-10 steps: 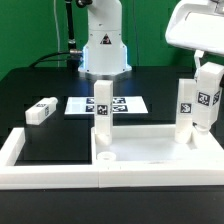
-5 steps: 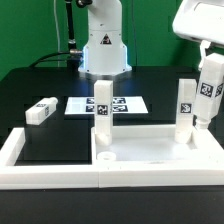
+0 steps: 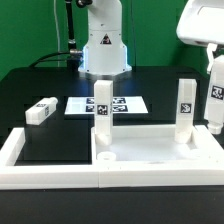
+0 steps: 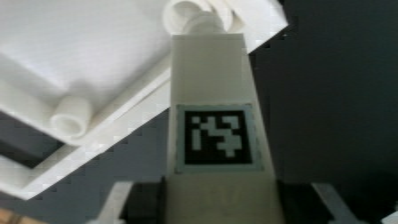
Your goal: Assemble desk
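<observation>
The desk tabletop (image 3: 160,172), a white tray with raised edges, lies at the front of the exterior view. Two white tagged legs stand upright on it, one at its back left corner (image 3: 102,110) and one further right (image 3: 185,110). My gripper (image 3: 212,62) is at the exterior view's far right, shut on a third leg (image 3: 215,100) that hangs upright beside the right standing leg without touching it. In the wrist view this leg (image 4: 217,130) runs out between my fingers (image 4: 128,200), with the tabletop (image 4: 71,50) beyond it. A fourth leg (image 3: 41,110) lies loose at the left.
The marker board (image 3: 80,105) lies flat behind the tabletop. Low white fence bars (image 3: 20,150) border the black mat at the front left. The robot base (image 3: 105,50) stands at the back. A round boss (image 3: 107,157) rises from the tabletop's front left.
My gripper has carried the held leg toward the exterior view's right, away from the right standing leg. The other legs and the tabletop have not moved.
</observation>
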Motion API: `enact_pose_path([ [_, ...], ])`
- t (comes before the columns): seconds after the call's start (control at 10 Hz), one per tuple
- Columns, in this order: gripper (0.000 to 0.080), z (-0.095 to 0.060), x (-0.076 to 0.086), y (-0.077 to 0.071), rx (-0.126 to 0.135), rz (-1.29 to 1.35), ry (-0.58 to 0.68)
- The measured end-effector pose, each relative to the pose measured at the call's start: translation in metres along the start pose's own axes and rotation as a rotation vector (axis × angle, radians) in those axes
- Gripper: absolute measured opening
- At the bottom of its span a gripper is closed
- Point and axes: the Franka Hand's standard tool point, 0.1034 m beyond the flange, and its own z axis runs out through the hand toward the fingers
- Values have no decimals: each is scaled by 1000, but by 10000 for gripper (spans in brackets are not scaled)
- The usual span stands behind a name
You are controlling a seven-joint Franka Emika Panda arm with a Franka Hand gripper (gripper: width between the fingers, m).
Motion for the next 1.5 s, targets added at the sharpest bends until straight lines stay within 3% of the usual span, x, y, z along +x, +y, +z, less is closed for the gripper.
enact_pose_path([
  [0.3, 288, 9, -8, 4, -30, 5, -11],
  [0.8, 288, 16, -3, 11, -35, 10, -39],
  [1.5, 288, 36, 2, 21, -61, 5, -50],
])
